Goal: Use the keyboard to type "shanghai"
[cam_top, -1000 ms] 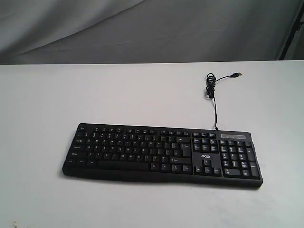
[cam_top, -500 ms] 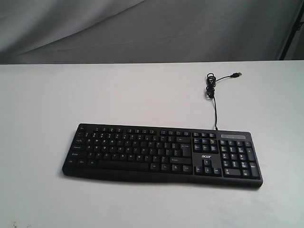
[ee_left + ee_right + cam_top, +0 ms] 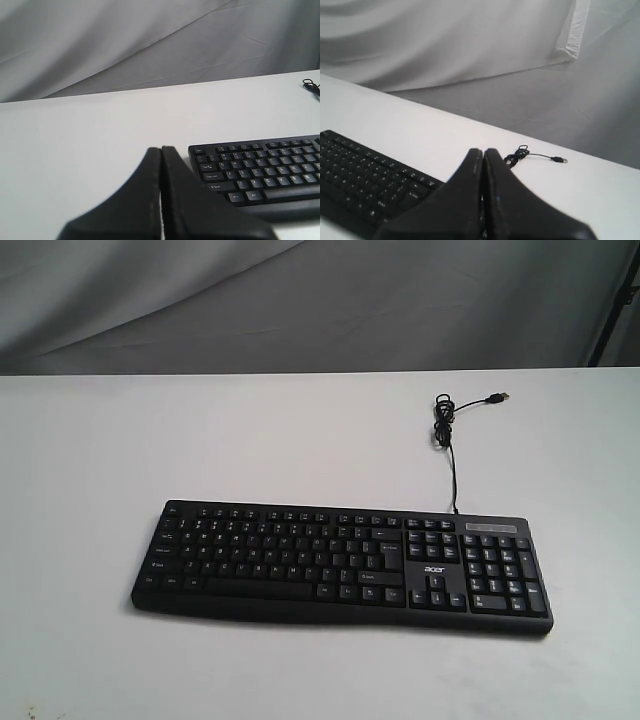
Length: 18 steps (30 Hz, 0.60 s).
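The long black keyboard (image 3: 340, 565) with white legends and a number pad lies flat on the white table (image 3: 250, 440), toward the front. Its thin cable (image 3: 448, 455) runs back to a small coil and a loose USB plug (image 3: 497, 398). Neither arm shows in the exterior view. In the left wrist view my left gripper (image 3: 161, 149) is shut with nothing held, raised beside the keyboard's (image 3: 260, 172) Esc corner. In the right wrist view my right gripper (image 3: 483, 150) is also shut and empty, off the keyboard's (image 3: 360, 180) number-pad end, with the cable coil (image 3: 517, 154) beyond it.
Grey cloth (image 3: 300, 300) hangs behind the table's far edge. A dark upright post (image 3: 612, 300) stands at the back right. Bare white tabletop (image 3: 80, 540) surrounds the keyboard on all sides.
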Available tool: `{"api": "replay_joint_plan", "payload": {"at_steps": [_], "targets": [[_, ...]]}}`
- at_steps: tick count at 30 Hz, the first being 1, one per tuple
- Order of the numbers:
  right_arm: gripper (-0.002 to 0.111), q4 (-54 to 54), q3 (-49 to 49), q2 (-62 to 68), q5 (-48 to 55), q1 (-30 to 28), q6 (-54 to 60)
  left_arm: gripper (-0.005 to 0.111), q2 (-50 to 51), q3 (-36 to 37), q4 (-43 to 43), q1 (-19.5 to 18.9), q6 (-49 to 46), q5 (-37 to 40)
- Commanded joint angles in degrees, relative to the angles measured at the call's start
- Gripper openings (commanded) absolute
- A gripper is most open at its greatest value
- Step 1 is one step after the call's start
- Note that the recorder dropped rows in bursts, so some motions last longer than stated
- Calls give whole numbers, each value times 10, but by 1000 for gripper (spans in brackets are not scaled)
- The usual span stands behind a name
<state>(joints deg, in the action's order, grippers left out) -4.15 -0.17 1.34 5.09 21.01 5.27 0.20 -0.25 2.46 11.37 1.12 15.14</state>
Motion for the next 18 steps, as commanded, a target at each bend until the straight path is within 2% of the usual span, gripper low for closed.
{"api": "replay_joint_plan", "payload": {"at_steps": [1, 6, 18], "targets": [[0, -6, 2, -4, 60, -4, -12, 0, -2, 2, 0, 2, 2, -3], [0, -6, 2, -4, 128, -4, -12, 0, -2, 2, 0, 2, 2, -3], [0, -6, 2, -4, 131, -4, -12, 0, -2, 2, 0, 2, 2, -3]]}}
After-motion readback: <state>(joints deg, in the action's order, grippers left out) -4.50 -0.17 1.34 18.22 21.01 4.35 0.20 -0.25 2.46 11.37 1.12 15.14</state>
